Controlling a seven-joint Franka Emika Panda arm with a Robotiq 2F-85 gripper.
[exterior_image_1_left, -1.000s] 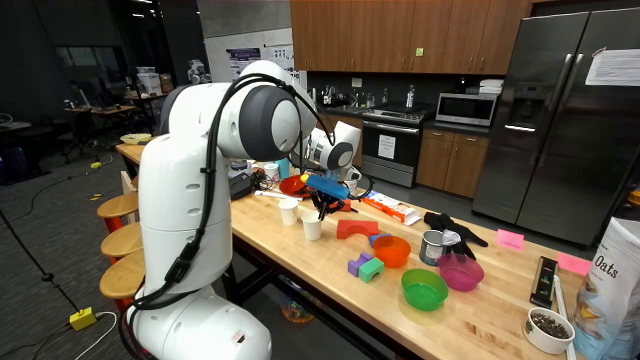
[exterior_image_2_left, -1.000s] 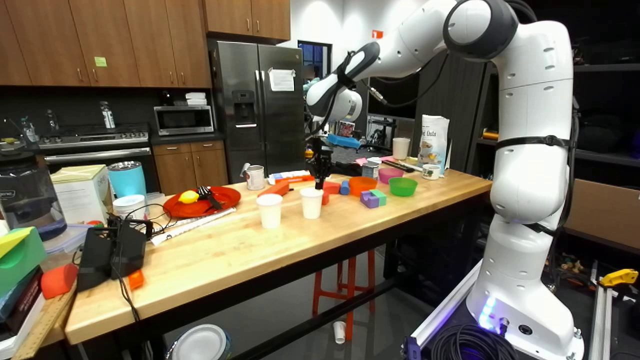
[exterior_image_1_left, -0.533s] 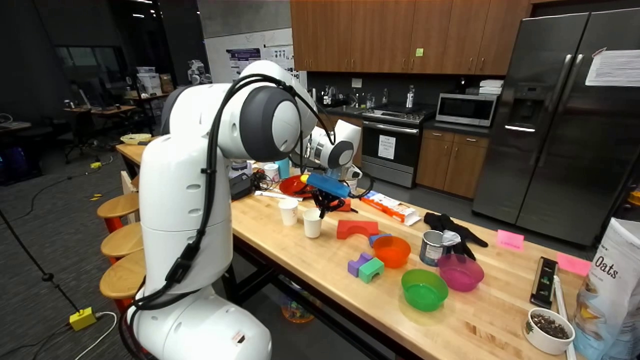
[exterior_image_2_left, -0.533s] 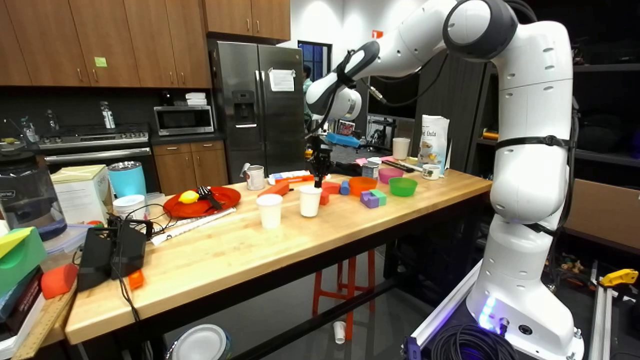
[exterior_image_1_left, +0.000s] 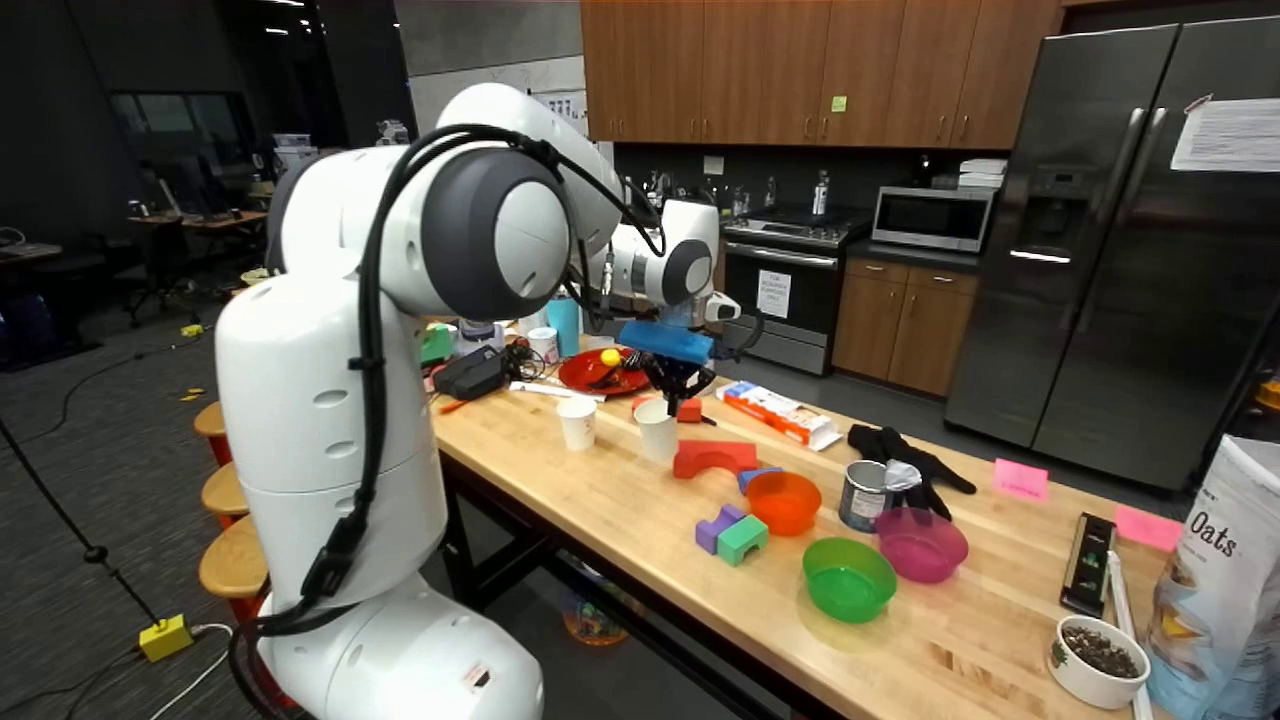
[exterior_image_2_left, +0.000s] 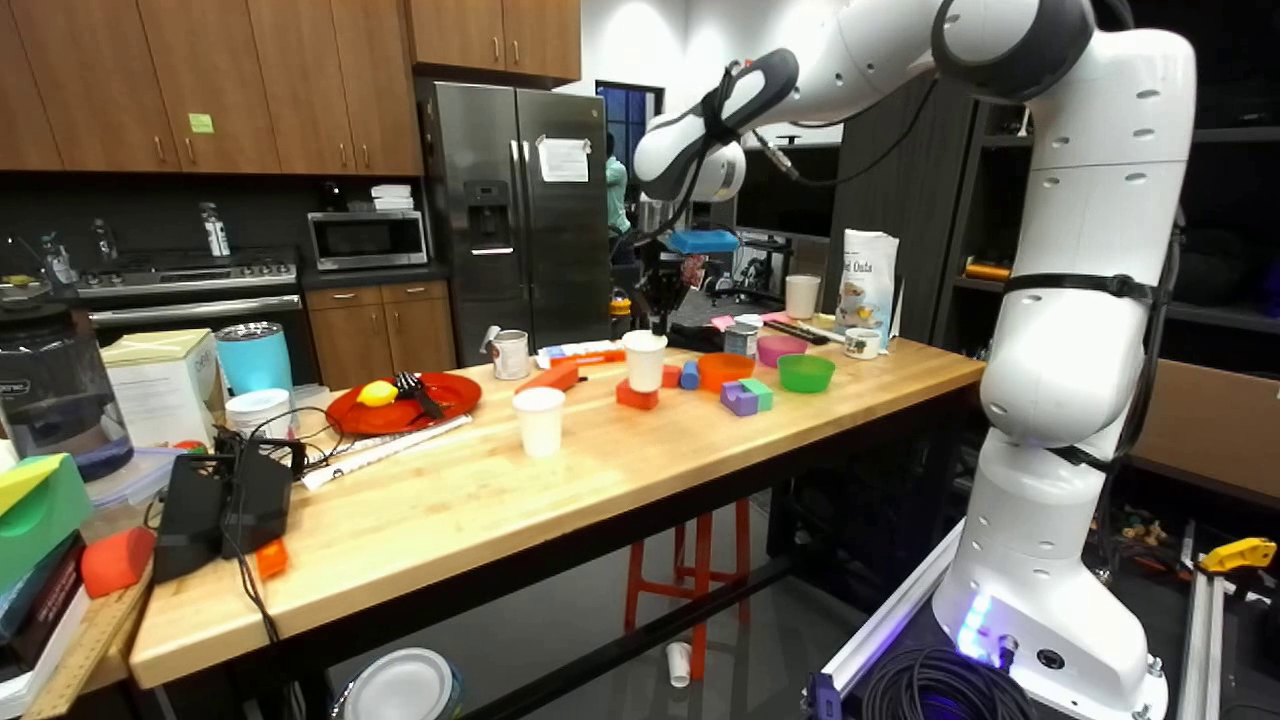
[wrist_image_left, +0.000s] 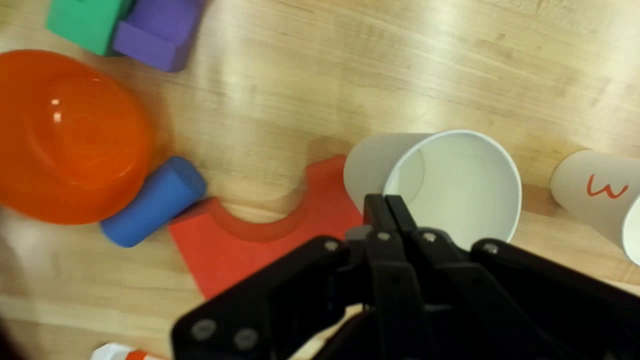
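My gripper (wrist_image_left: 385, 200) is shut on the rim of a white cup (wrist_image_left: 465, 175), one fingertip inside and one outside. In both exterior views the gripper (exterior_image_1_left: 674, 408) (exterior_image_2_left: 658, 328) points down and the cup (exterior_image_1_left: 655, 432) (exterior_image_2_left: 645, 362) hangs from it, seemingly a little above the table. The cup looks empty inside. A red arch block (wrist_image_left: 240, 250) lies beside and partly behind the cup; it also shows in the exterior views (exterior_image_1_left: 714, 457) (exterior_image_2_left: 637, 395). A second white cup (wrist_image_left: 595, 187) with a red mark stands upright nearby, also in both exterior views (exterior_image_1_left: 577, 424) (exterior_image_2_left: 540, 422).
An orange bowl (wrist_image_left: 75, 140), a blue cylinder (wrist_image_left: 152, 202), a purple block (wrist_image_left: 155, 35) and a green block (wrist_image_left: 87, 22) lie near. Green (exterior_image_1_left: 848, 580) and pink (exterior_image_1_left: 922, 545) bowls stand farther along. A red plate (exterior_image_2_left: 450, 395) holds a lemon (exterior_image_2_left: 378, 394) and black utensils.
The held cup has risen from the table and moved toward the red arch block together with the gripper. The arm's elbow has shifted. The other objects have not moved.
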